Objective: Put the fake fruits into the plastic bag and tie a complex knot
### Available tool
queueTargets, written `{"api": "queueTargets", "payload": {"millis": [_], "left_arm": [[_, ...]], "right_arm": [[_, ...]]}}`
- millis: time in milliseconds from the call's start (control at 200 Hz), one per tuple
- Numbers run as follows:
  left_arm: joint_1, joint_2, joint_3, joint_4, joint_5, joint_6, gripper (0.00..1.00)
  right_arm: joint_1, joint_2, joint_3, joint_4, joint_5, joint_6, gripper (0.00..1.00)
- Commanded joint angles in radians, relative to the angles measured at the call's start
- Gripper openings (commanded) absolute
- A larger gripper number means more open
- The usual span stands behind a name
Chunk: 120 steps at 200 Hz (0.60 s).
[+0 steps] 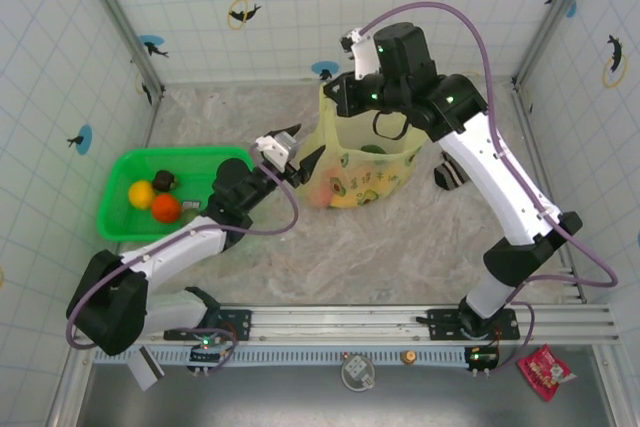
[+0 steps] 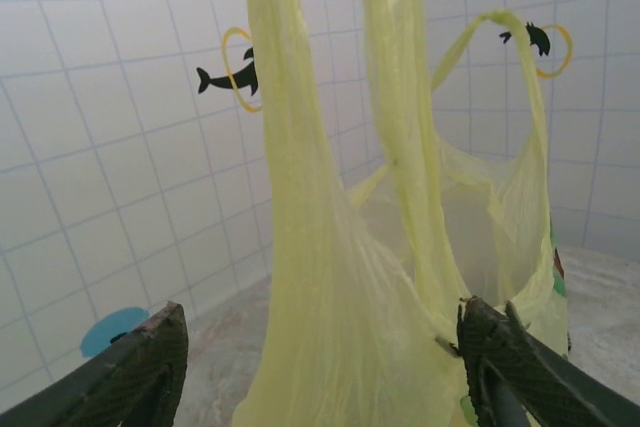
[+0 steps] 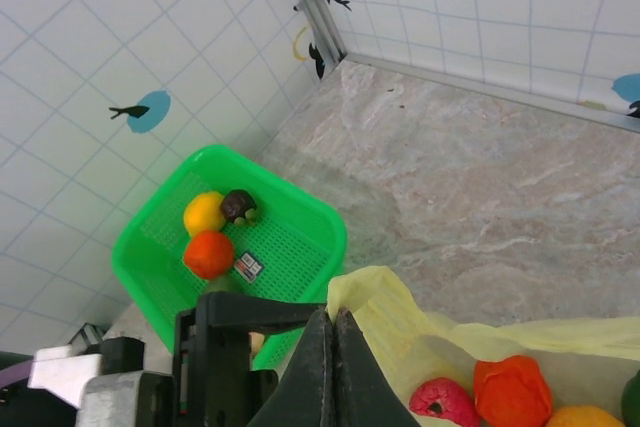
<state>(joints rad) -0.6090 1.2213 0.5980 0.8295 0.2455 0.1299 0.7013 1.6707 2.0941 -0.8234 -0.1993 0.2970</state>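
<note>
High overhead view, wrist views close, all sharing plastic bag (image 1: 372, 179)

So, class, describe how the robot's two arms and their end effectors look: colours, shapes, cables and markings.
Both the left arm and right arm have white shell links, black joint housings with small green lights, and a purple cable looping alongside. The left end effector has black wedge-shaped fingers with ridged pads; the right end effector has slim black fingers.
</note>
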Motion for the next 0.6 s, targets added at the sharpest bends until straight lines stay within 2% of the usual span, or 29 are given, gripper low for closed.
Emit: {"api": "queueTargets", "payload": {"millis": [0,185,596], "left_arm": [[-0.002,-0.010,0.023,0.030,0.025,0.000,0.79],[0.000,0.021,0.072,0.044,0.150,-0.007,0.83],[0.027,0.198,0.227,0.044,0.229,0.032,0.80]], "right_arm": [[0.008,0.008,0.030,-0.025,-0.014,-0.035,0.00],[0.013,-0.006,0.018,-0.025,-0.005,-0.038,0.00],[0.039,-0.047,-0.028,-0.018,-0.024,-0.058,0.00]]}}
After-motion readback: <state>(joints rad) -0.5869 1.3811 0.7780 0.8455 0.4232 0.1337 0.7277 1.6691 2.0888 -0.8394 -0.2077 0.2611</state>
